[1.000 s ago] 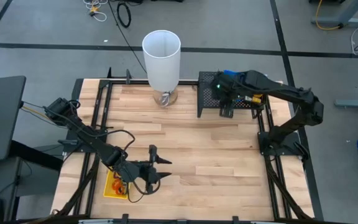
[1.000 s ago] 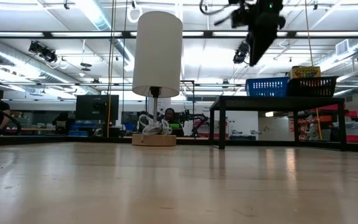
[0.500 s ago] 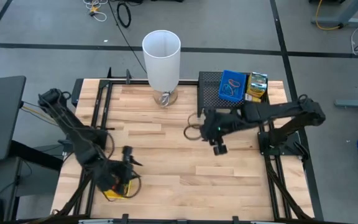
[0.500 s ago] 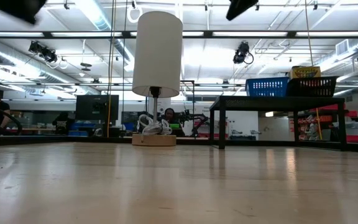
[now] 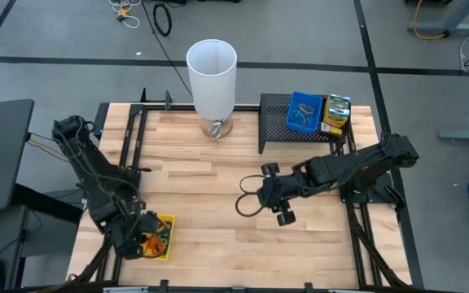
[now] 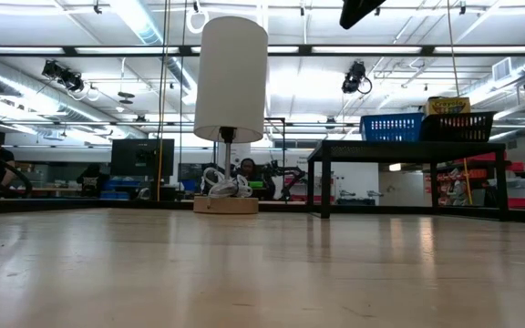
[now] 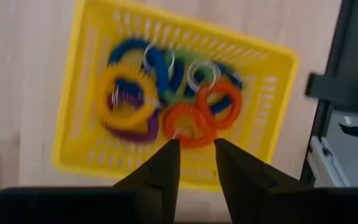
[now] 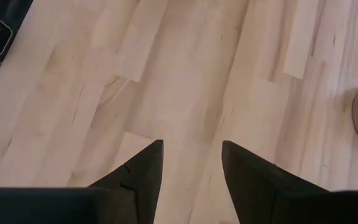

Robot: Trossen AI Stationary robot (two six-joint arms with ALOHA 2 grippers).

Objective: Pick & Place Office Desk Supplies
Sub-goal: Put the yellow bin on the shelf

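A yellow tray [image 5: 163, 232] [image 7: 92, 93] lies at the table's near-left corner, filled with several coloured rubber-band loops [image 7: 166, 93]: yellow, orange, blue, purple. My left gripper [image 5: 145, 242] [image 7: 196, 155] hangs just above it, pointing down, open by a narrow gap, holding nothing. My right gripper [image 5: 265, 197] [image 8: 191, 155] hovers open over bare wood at the table's middle. A blue tray [image 5: 304, 112] [image 6: 392, 127] with loops and a green-yellow box [image 5: 337, 114] [image 6: 447, 105] rest on the black mesh rack [image 5: 273, 122] [image 6: 408, 150].
The tall white cylinder [image 5: 212, 73] [image 6: 231, 82] stands on a round base at the far edge, left of the rack. Black frame rails [image 5: 129, 146] run along the table's left and right sides. Bare wood lies between the arms. A person sits in the room beyond.
My left gripper swung from the near middle of the table back toward the near-left corner and tipped down over the yellow tray. My right gripper left the rack and came toward the table's middle and near side, uncovering the blue tray and box.
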